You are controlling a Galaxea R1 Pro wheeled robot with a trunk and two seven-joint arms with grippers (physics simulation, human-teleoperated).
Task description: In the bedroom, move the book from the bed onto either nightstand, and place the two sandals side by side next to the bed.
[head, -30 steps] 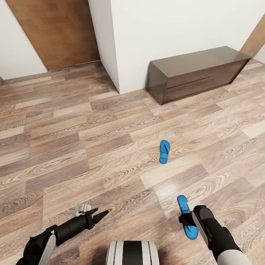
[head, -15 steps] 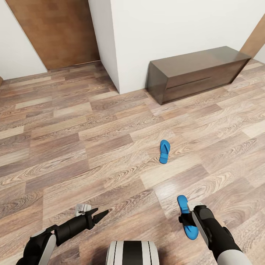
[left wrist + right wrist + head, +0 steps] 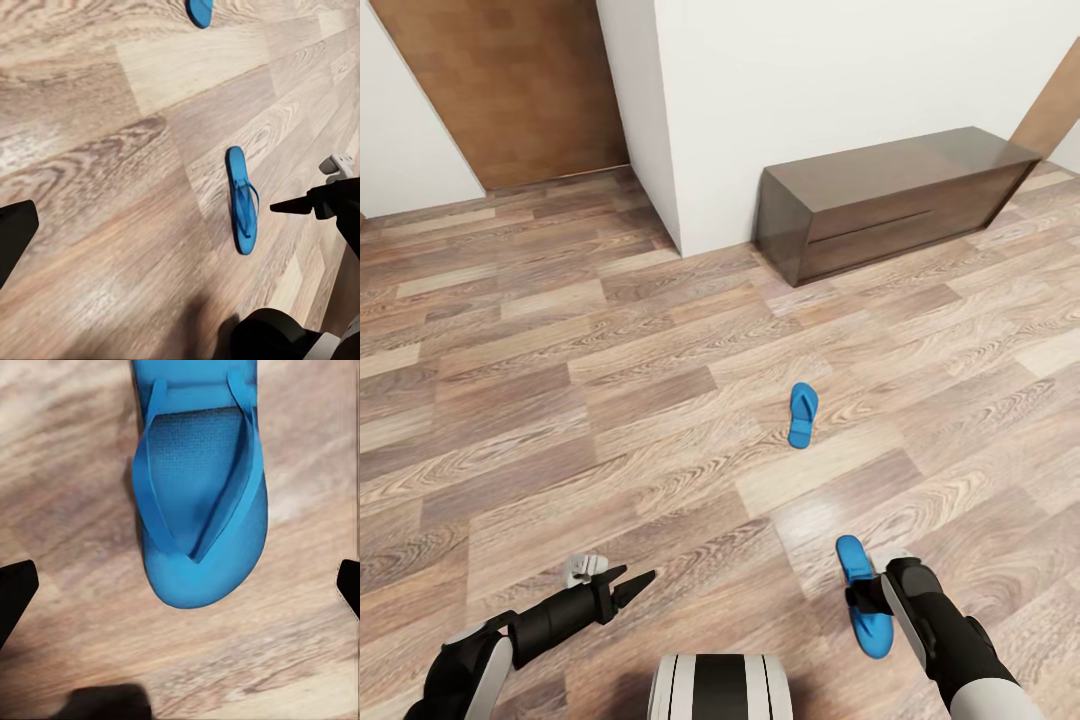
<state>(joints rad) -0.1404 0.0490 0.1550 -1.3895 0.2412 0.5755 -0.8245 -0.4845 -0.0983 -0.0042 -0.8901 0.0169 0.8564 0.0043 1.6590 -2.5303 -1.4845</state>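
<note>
- Head view: near sandal point(image 3: 863, 597) lies flat on wood-plank floor point(image 3: 610, 420), lower right of frame, straps up; right gripper point(image 3: 863, 600) hangs right over it, arm covering its right edge.
- Far sandal point(image 3: 802, 415) sits well apart, center-right of frame, on bare floor.
- Right wrist view: sandal's toe end point(image 3: 199, 495) centered betw. the two dark fingertips point(image 3: 15, 592), jaws spread wide, gripping nothing.
- Left gripper point(image 3: 622, 588) at lower left of head view, clear of floor items; fingers tapered to a point, open/closed – can't tell.
- Left wrist view: near sandal point(image 3: 241, 199) mid-frame, right gripper's tip point(image 3: 300, 205) just beside it.
- Long dark-wood bench point(image 3: 890, 200) vs. white wall point(image 3: 840, 90), upper right; brown door point(image 3: 510, 90) upper left.
</note>
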